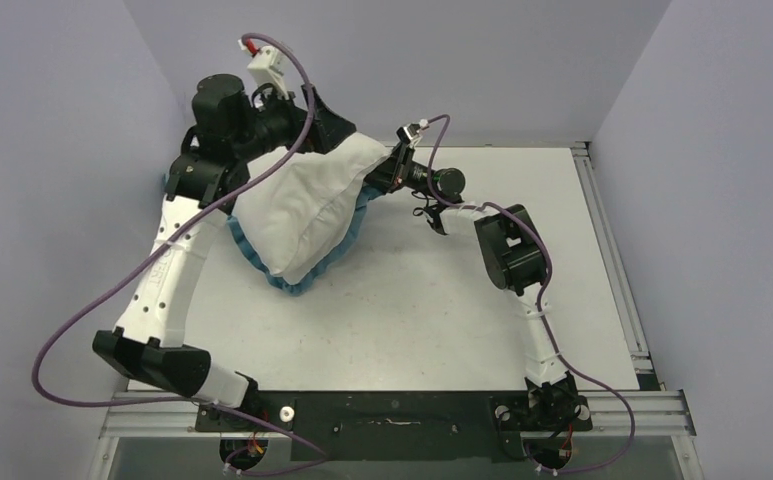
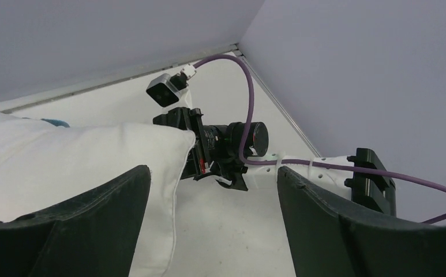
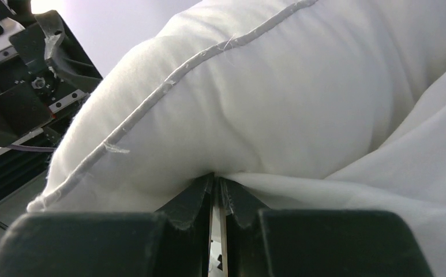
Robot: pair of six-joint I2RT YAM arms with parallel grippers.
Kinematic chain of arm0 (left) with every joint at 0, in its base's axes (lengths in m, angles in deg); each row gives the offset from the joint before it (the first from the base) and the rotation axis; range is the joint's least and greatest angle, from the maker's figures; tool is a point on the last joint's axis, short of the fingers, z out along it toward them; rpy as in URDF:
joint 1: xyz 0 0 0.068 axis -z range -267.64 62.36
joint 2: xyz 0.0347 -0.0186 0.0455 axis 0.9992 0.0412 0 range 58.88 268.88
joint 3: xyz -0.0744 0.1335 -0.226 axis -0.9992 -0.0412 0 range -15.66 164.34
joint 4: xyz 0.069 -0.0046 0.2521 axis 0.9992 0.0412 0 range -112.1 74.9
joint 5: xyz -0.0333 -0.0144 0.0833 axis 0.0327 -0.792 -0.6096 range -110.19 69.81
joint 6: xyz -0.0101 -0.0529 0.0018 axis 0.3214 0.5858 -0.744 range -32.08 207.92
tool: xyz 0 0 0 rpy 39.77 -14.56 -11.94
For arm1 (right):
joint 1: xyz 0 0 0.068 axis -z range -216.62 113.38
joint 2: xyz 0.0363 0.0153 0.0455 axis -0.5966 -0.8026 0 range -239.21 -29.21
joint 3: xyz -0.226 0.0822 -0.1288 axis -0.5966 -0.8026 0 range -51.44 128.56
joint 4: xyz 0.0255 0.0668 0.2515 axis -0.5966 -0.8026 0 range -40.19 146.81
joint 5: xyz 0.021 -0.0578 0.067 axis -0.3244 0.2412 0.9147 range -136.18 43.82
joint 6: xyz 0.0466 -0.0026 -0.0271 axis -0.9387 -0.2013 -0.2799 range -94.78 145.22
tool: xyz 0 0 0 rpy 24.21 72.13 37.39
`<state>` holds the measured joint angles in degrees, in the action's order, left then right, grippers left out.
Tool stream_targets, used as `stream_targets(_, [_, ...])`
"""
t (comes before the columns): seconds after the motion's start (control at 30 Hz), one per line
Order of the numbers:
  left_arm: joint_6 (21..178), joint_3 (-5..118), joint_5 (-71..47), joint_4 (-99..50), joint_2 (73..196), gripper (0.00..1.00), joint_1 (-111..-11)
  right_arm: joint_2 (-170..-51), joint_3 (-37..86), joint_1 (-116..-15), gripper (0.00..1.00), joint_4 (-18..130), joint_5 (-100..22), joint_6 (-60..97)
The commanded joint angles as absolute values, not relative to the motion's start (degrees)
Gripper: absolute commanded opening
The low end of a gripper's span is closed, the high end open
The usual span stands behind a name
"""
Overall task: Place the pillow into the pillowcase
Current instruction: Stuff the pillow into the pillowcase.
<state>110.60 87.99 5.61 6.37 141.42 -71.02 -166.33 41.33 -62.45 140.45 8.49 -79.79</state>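
place: robot lab | cues: plain walls (image 1: 62, 100), white table (image 1: 412, 300), metal frame (image 1: 642, 410)

The pillow (image 1: 297, 215) hides most of the pillowcase (image 1: 300, 287).

The pillow (image 1: 302, 215) lies on the far left part of the table (image 1: 442, 310). It rests on the pillowcase (image 1: 292, 283), whose edge sticks out from under the pillow's near and right sides. The left gripper (image 2: 213, 173) sits behind the pillow, close by its far edge, with its jaws apart. The right gripper (image 3: 216, 183) pinches the pillow's far right corner. The left arm (image 1: 167, 280) curves round the pillow's left side, and the right arm (image 1: 507, 250) reaches in from the right.
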Motion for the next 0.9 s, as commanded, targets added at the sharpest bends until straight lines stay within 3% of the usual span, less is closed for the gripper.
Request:
stream_targets(0.0, [110.7,87.6,4.8,7.7,148.5,0.76,-67.8,-160.6,41.0,-63.5,0.05,141.2,7.9,-76.7])
stream_targets(0.1, [110.6,83.5,1.6,7.9,150.8,0.67,-67.6,-160.5,41.2,-63.6,0.05,142.2,8.1,-77.1])
stream_targets(0.3, [114.2,73.7,-11.1,8.0,147.4,0.23,-73.9,-159.8,39.4,-63.7,0.05,149.6,9.3,-80.8])
stream_targets(0.4, [114.0,68.7,-11.4,7.7,145.6,0.11,-78.1,-160.3,38.9,-64.2,0.05,154.7,9.7,-84.1])
stream_targets(0.53, [110.4,68.3,-12.2,12.5,146.7,0.08,-79.8,-161.4,39.5,-65.6,0.05,156.7,10.7,-85.7])
stream_targets(0.63, [108.2,68.1,-13.4,14.4,148.3,0.00,-79.9,-162.2,40.5,-66.6,0.05,157.8,10.9,-86.5])
stream_targets(0.87, [105.5,68.7,-14.1,18.2,153.4,0.00,-79.8,-161.3,39.9,-68.0,0.05,156.9,13.4,-86.2])
